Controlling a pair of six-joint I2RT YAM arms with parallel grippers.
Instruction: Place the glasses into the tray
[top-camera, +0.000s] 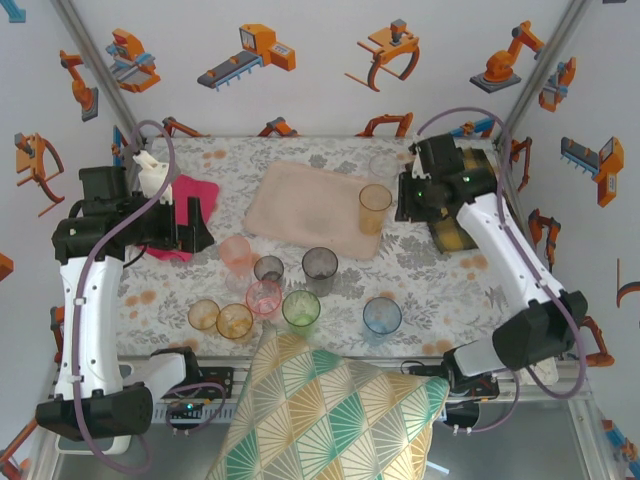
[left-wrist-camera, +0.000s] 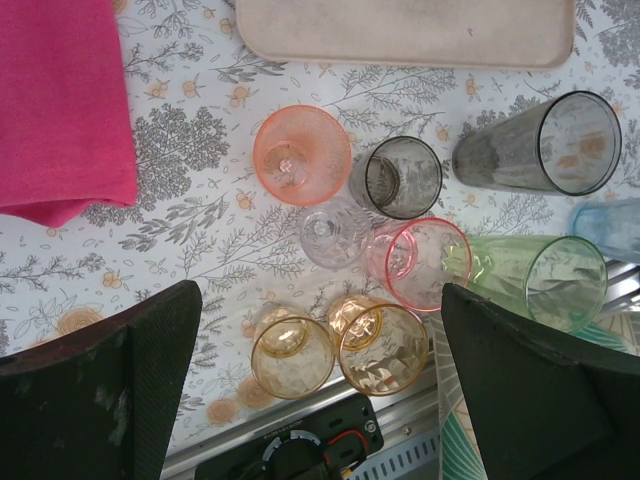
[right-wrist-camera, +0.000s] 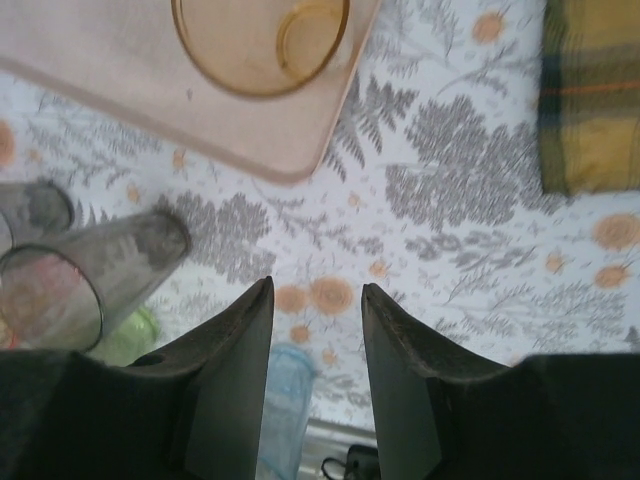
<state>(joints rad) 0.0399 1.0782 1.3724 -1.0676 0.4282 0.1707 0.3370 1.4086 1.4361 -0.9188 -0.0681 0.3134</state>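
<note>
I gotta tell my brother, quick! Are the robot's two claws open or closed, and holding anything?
Left gripper: open, holding nothing.
Right gripper: open, holding nothing.

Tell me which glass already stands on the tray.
The amber glass near the tray's right end; the other coloured glasses stand off it on the floral tablecloth.

The tray (top-camera: 300, 205) is pale pink-beige and the tablecloth (top-camera: 440, 270) white with grey leaves and orange flowers, alongside a magenta cloth (left-wrist-camera: 60, 100), a yellow-black plaid cloth (right-wrist-camera: 590, 95), a pink glass (left-wrist-camera: 420, 265), a smoky grey glass (left-wrist-camera: 400, 178), a green glass (left-wrist-camera: 540, 280), a blue glass (top-camera: 382, 316) and an amber glass (left-wrist-camera: 385, 350).
</note>
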